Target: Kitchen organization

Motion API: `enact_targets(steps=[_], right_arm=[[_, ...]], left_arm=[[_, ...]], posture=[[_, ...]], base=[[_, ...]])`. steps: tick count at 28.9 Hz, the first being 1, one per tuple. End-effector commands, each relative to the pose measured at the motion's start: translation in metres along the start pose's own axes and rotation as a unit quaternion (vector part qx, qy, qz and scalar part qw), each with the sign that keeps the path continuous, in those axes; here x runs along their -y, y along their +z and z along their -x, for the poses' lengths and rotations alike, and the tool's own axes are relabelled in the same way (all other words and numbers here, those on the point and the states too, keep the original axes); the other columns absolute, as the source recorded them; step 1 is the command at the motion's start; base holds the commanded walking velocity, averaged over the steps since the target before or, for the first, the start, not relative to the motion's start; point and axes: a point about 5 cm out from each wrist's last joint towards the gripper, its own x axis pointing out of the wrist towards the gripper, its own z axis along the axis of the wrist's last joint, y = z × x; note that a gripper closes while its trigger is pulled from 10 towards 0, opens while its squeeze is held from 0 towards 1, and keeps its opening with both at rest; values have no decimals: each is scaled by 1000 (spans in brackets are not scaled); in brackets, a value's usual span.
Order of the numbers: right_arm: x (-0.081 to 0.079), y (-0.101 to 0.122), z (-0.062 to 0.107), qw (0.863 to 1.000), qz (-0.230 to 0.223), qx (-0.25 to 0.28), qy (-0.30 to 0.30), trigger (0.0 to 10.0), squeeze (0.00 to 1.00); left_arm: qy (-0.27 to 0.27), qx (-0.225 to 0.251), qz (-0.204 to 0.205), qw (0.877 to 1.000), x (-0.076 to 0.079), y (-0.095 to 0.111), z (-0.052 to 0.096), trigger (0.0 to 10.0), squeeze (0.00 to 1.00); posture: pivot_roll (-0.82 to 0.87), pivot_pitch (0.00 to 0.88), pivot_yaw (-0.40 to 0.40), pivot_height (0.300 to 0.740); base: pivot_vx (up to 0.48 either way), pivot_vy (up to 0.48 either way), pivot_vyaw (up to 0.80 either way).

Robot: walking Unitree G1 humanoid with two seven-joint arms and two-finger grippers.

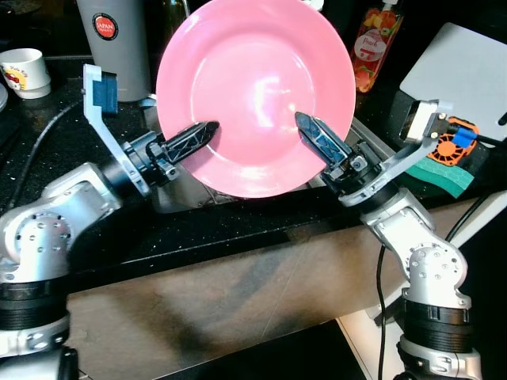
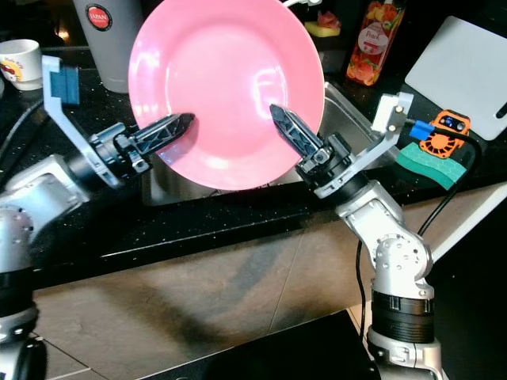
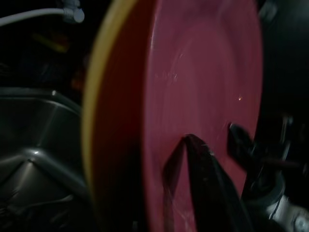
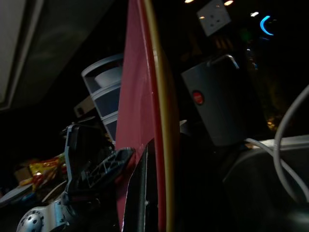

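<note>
A large pink plate (image 1: 253,87) stands upright on edge, its face towards me, held up above the sink. My left gripper (image 1: 207,129) grips its lower left rim, one black finger lying across the face and the other hidden behind. On the lower right rim my right gripper (image 1: 305,123) clamps the same way. In the left wrist view the plate (image 3: 203,87) is seen at a slant, with a dark finger (image 3: 203,183) pressed on its face. The right wrist view shows the yellowish rim (image 4: 157,96) of a second plate behind the pink one and the left gripper (image 4: 108,166) beyond it.
A steel sink (image 2: 348,103) lies behind the plate in a black countertop (image 1: 198,229). At the back stand a grey canister (image 1: 115,39), a white mug (image 1: 24,71) and a juice bottle (image 1: 376,43). A white cutting board (image 1: 467,79) and a green sponge (image 1: 444,176) sit at the right.
</note>
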Motion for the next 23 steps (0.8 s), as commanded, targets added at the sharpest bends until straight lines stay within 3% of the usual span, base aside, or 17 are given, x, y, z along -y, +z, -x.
enact_targets(steps=[1, 8, 11, 16, 18, 19, 22, 23], right_arm=[[-9, -3, -6, 1000, -7, -5, 30, 10000, 0], [11, -5, -8, 998, -41, 18, -37, 10000, 0], [24, -12, -11, 995, -80, 23, -61, 10000, 0], [37, -20, -14, 991, -101, 10, -85, 10000, 8], [65, -34, -15, 979, -124, -12, -162, 10000, 0], [65, -34, -15, 979, -124, -12, -162, 10000, 0], [90, -40, -14, 962, -139, -16, -234, 10000, 0], [90, -40, -14, 962, -139, -16, -234, 10000, 0]], left_arm=[[36, 5, 18, 999, -7, -3, -3, 0, 0], [49, 1, 56, 997, -13, -17, -5, 0, 0], [71, -8, 78, 994, -21, -29, -13, 0, 0], [92, -33, 91, 991, -25, -40, -22, 0, 0], [161, -67, 119, 978, -40, -58, -39, 0, 0], [161, -67, 119, 978, -40, -58, -39, 0, 0], [254, -91, 140, 953, -58, -70, -54, 0, 0], [254, -91, 140, 953, -58, -70, -54, 0, 0]], posture=[[146, 19, -49, 740], [145, 27, -48, 740], [150, 47, -57, 740], [150, 57, -60, 740], [148, 75, -65, 740], [148, 75, -65, 740], [149, 81, -66, 740], [149, 81, -66, 740]], base=[[0, 0, 0], [0, 0, 0], [0, 0, 0], [0, 0, 0], [0, 0, 0], [0, 0, 0], [0, 0, 0], [0, 0, 0]])
